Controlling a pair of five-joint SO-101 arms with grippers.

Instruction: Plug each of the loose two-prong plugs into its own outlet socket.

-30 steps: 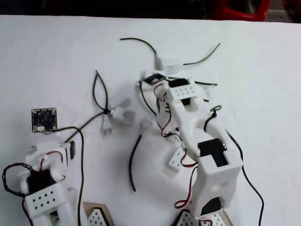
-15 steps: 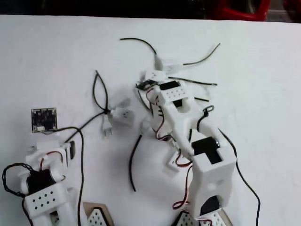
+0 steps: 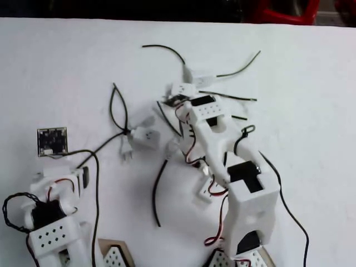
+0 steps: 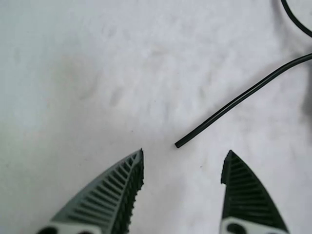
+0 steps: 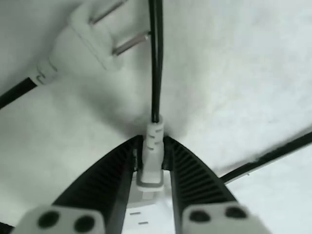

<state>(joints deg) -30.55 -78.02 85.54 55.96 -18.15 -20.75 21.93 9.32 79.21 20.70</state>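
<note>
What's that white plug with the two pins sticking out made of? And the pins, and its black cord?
The white plug looks like smooth, matte plastic, moulded with rounded edges. Its two pins seem to be bare metal: thin, grey and shiny. Its black cord is probably rubber or soft plastic, since it looks sleek with a faint sheen.

White table (image 3: 311, 83) carries black cords (image 3: 157, 192) & a loose plug (image 3: 127, 151), just beside a socket block (image 3: 146, 136). Small sq. board (image 3: 52, 141) lies well apart.
</note>
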